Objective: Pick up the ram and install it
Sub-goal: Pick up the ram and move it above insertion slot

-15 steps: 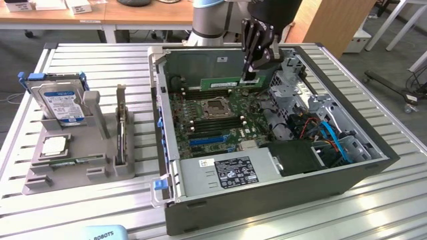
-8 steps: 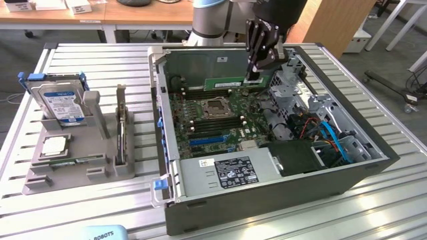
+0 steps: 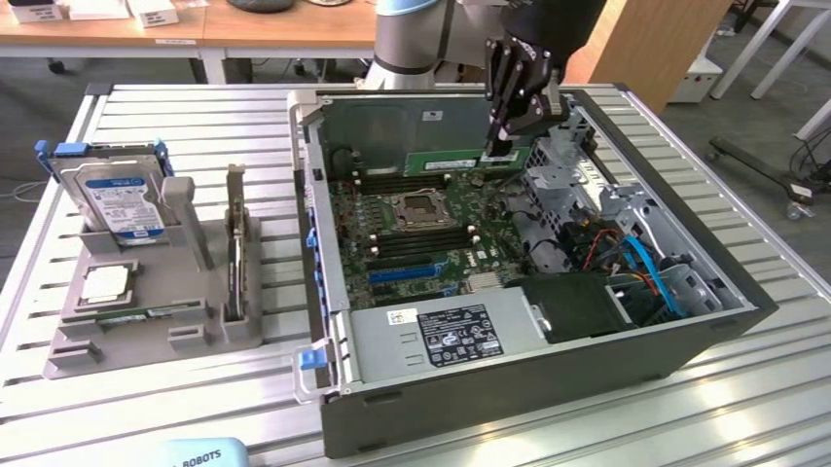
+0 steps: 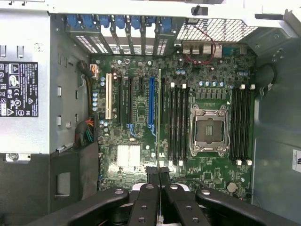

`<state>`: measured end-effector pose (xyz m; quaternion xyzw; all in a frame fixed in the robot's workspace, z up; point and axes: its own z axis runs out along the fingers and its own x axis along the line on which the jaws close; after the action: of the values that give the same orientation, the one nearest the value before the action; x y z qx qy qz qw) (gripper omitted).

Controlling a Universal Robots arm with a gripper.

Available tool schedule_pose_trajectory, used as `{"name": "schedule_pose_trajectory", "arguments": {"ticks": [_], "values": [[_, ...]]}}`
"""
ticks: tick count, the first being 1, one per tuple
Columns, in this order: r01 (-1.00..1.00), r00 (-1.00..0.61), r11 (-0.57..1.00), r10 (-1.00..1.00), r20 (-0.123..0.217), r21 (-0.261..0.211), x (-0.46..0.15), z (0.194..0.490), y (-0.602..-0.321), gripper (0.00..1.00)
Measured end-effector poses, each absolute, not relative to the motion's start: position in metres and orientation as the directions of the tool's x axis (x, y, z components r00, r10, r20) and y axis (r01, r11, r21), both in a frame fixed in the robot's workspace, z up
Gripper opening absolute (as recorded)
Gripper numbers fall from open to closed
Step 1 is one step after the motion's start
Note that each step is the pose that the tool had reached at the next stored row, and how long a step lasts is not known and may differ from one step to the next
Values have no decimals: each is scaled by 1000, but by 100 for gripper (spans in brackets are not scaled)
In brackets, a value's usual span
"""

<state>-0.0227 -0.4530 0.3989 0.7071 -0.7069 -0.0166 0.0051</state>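
Exterior view: arm (image 3: 409, 39) hangs at top centre, gripper (image 3: 497, 153) pointing down into the open case (image 3: 727, 321), fingers pinched on the ram (image 3: 449, 162). Stick sits level above the motherboard (image 3: 415, 243). Drive cage (image 3: 571, 170) is close on its right, with free space over board centre.

Inspection of the robot's body.

The arm (image 3: 405, 44) is showing as a smooth, silver-grey round tube, and a pale blue cap (image 3: 413, 8) is topping its joint.

The hand (image 3: 500, 151) is presenting entirely in matt black, built from flat, bar-shaped links (image 4: 84, 207) that are fanning out from a central block. Round silver pins (image 4: 116, 191) are marking each link's pivot, four of them showing in a row in the wrist view. The fingers (image 4: 152, 175) are appearing as narrow, square-ended black bars. A pale, rounded part (image 4: 136, 188) is sitting behind the inner links.
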Motion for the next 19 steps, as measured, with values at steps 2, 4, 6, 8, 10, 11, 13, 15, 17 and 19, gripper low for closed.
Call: {"name": "schedule_pose_trajectory", "arguments": {"ticks": [2, 4, 6, 8, 10, 11, 13, 15, 17, 19], "values": [[-1000, 0, -1, -1000, -16, 31, -23, 399, -450, 11], [-1000, 0, -1, -1000, -16, 31, -23, 398, -447, 11], [-1000, 0, -1, -1000, -16, 31, -23, 398, -442, 11], [-1000, 0, -1, -1000, -16, 31, -23, 398, -436, 11], [-1000, 0, -1, -1000, -16, 31, -23, 398, -430, 11], [-1000, 0, -1, -1000, -16, 31, -23, 398, -427, 11], [-1000, 0, -1, -1000, -16, 31, -23, 397, -421, 11], [-1000, 0, -1, -1000, -16, 31, -23, 397, -418, 11], [-1000, 0, -1, -1000, -16, 31, -23, 397, -418, 11], [-1000, 0, -1, -1000, -16, 31, -23, 397, -418, 11]]}}
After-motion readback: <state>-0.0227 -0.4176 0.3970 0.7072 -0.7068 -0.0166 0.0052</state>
